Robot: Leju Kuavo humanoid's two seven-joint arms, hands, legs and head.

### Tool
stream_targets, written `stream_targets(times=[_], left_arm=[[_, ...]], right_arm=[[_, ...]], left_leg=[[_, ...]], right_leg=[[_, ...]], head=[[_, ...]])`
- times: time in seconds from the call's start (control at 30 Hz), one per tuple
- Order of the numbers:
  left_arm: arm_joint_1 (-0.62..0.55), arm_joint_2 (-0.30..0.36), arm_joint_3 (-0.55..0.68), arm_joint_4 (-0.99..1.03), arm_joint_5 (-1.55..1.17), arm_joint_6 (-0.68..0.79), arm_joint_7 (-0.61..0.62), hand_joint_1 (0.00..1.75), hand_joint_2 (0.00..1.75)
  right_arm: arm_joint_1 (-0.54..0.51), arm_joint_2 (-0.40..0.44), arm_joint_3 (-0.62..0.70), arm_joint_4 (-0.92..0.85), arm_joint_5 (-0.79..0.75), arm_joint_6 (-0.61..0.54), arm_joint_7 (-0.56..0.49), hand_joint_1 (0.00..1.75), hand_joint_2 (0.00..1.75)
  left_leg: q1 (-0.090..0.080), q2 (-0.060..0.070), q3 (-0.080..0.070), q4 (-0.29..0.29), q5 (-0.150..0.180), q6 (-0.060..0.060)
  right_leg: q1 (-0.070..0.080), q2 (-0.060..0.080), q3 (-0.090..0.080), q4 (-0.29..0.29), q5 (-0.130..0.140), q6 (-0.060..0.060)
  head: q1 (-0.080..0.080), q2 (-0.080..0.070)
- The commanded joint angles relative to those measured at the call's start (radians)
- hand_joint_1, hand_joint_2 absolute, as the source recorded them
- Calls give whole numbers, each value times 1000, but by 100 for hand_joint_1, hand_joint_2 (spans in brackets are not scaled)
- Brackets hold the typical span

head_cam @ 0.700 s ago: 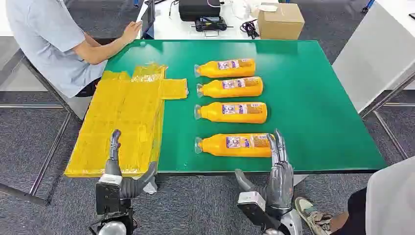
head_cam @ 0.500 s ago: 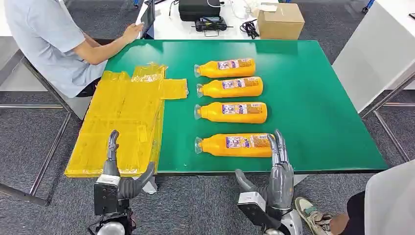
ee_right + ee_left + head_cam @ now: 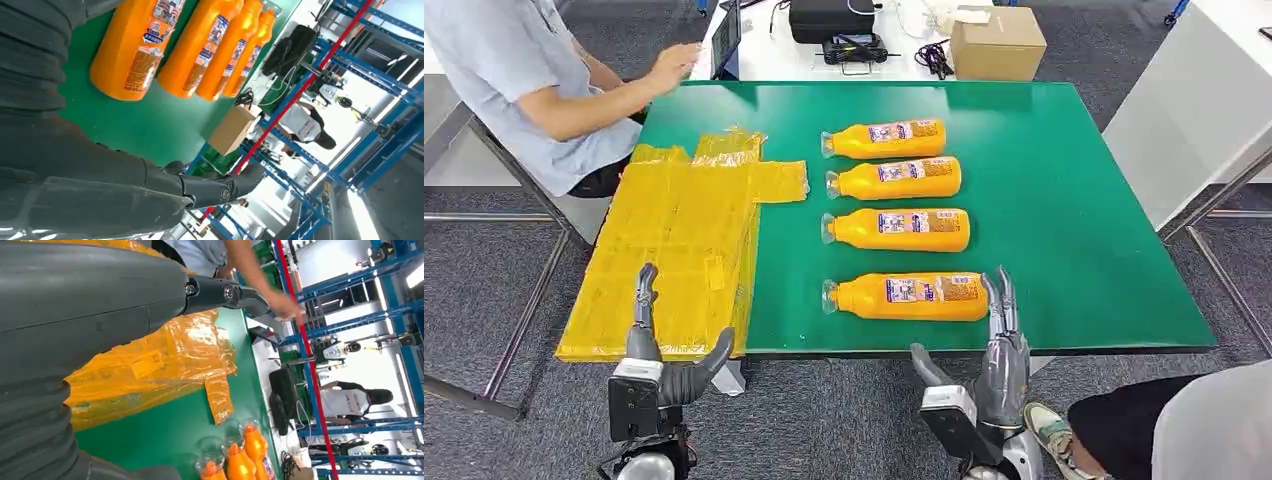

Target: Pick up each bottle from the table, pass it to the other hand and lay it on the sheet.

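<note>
Several orange bottles lie on their sides in a column on the green table (image 3: 1074, 200), caps pointing toward the sheet. The nearest bottle (image 3: 909, 296) (image 3: 132, 52) lies close to the front edge. A crinkled yellow sheet (image 3: 679, 240) (image 3: 150, 360) covers the table's left part and overhangs its edge. My right hand (image 3: 989, 375) is open at the front edge, fingers upright just right of the nearest bottle's base, apart from it. My left hand (image 3: 659, 360) is open raised at the sheet's front edge, holding nothing.
A person in a grey shirt (image 3: 514, 80) sits at the far left corner, one hand raised over the table's back edge. A cardboard box (image 3: 996, 42) and black devices (image 3: 832, 22) stand on the white table behind. Another person's leg and shoe (image 3: 1064, 440) are at my right.
Both my hands have stayed about where they were. The seated person's hand has drawn back from the tablet.
</note>
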Motion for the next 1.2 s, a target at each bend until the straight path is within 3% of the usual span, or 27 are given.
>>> stream_targets(times=[0.03,0.07,0.13,0.43,0.5,0.53,0.7,0.73,0.8,0.87,0.97,1.03,1.07,1.2], left_arm=[[-49,-7,-46,87,8,-46,5,0,175],[-61,-16,-54,106,63,-72,16,0,175],[-77,-26,-82,110,-47,118,-88,0,175],[-87,-9,-118,92,22,110,-81,0,175],[-105,-27,-96,137,122,109,-43,0,175],[-121,-44,-70,180,166,141,-30,0,175],[-213,-48,-83,374,188,324,-98,0,175],[-216,-40,-99,381,227,305,-119,0,0],[-215,12,-173,372,199,189,-117,0,0],[-200,14,-178,364,227,98,-82,0,0],[-199,-11,-160,386,233,124,-63,0,0],[-160,13,-201,388,242,159,-118,0,0],[-155,23,-221,387,257,184,-138,0,175],[-169,36,-248,399,309,240,-138,0,175]], right_arm=[[-51,15,-62,69,-1,3,-31,0,175],[-59,15,-65,74,14,-16,-35,0,175],[-77,19,-59,73,9,11,-22,0,175],[-99,11,-33,105,1,31,-16,0,175],[-111,3,-28,136,-25,26,-12,0,175],[-119,15,-42,151,-77,23,-29,0,175],[-162,-7,-9,223,-128,-69,-47,0,175],[-168,-18,7,243,-163,-61,-42,0,175],[-192,-52,44,306,-202,-17,-39,0,175],[-205,-73,47,355,-166,-64,-38,0,175],[-227,-84,21,392,-92,-115,23,0,175],[-216,-112,18,377,-70,-137,20,0,175],[-214,-123,21,372,-71,-136,21,0,175],[-223,-136,20,388,-69,-154,32,0,175]], left_leg=[[0,0,3,-1,0,-1],[0,-1,5,-1,-1,-1],[0,0,2,-1,0,-1],[0,0,3,-1,0,-1],[1,2,8,-1,-2,-2],[0,0,2,-1,0,-1],[0,0,4,-2,0,-1],[1,0,3,-2,1,-1],[1,0,5,-2,0,-1],[1,1,7,-3,0,-1],[1,1,8,-3,0,-1],[0,1,5,-2,0,0],[1,3,8,-2,-1,-1],[0,0,6,-2,-1,-1]], right_leg=[[1,-1,3,-1,0,-1],[1,-1,5,-2,-1,-2],[0,-1,3,-1,0,-1],[1,0,3,-1,0,-1],[1,1,7,-2,-2,-3],[1,-1,2,-1,0,-1],[0,-1,4,-2,0,-1],[1,-1,4,-2,0,-1],[1,-1,6,-3,0,-1],[1,1,7,-4,0,-2],[1,0,8,-4,0,-2],[1,0,5,-2,0,-1],[1,2,7,-3,0,-2],[0,0,7,-3,-1,-1]], head=[[0,0],[0,0],[0,0],[0,0],[0,0],[0,0],[0,0],[0,0],[0,0],[0,0],[0,0],[0,0],[-1,0],[0,0]])
